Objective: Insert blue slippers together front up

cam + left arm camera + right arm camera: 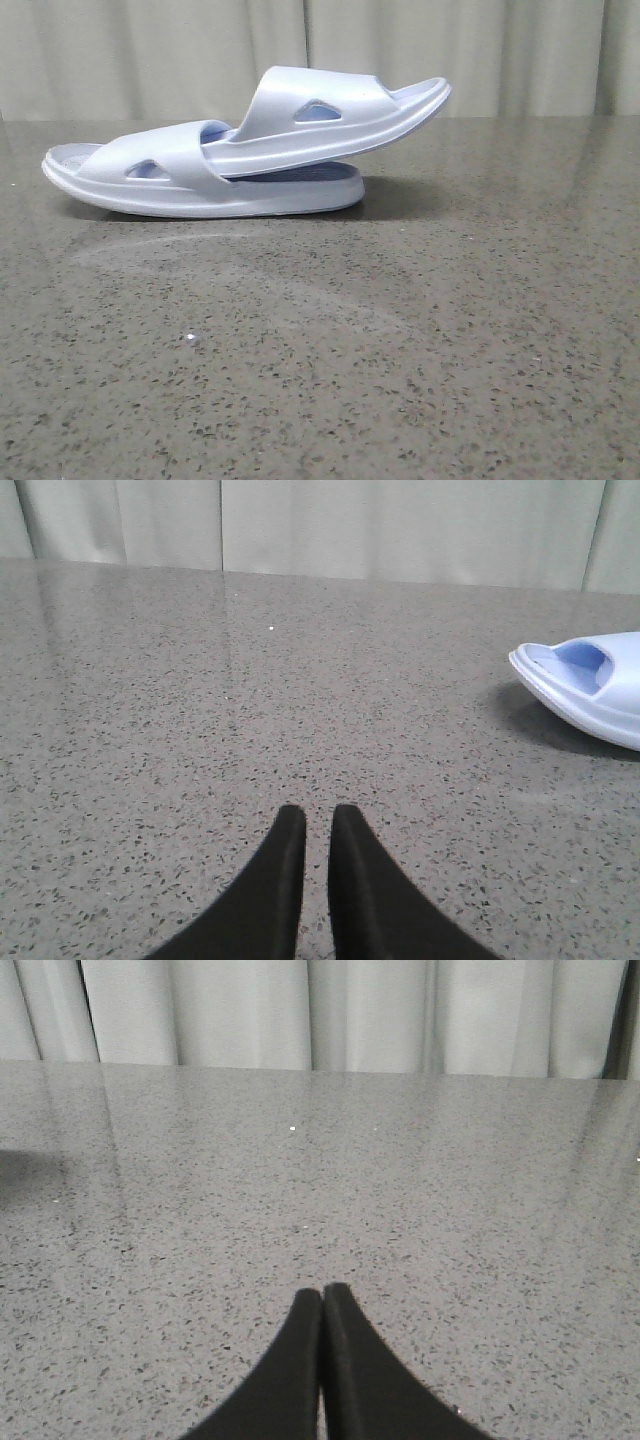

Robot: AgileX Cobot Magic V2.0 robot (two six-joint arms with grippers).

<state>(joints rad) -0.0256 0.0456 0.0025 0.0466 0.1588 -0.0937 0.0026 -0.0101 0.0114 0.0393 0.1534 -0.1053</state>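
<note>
1. Your slippers [245,150] lay nested on the surface [400,350], one pushed under the other's strap; insertion looked done.
2. Left claw [318,825] nearly pressed together, right claw [322,1300] pressed together, both empty, clear.
3. Next, you only needed to stay clear.

No readable text, label, brand, number or sign anywhere: none on the slippers [250,150], none on the table [400,350].
</note>
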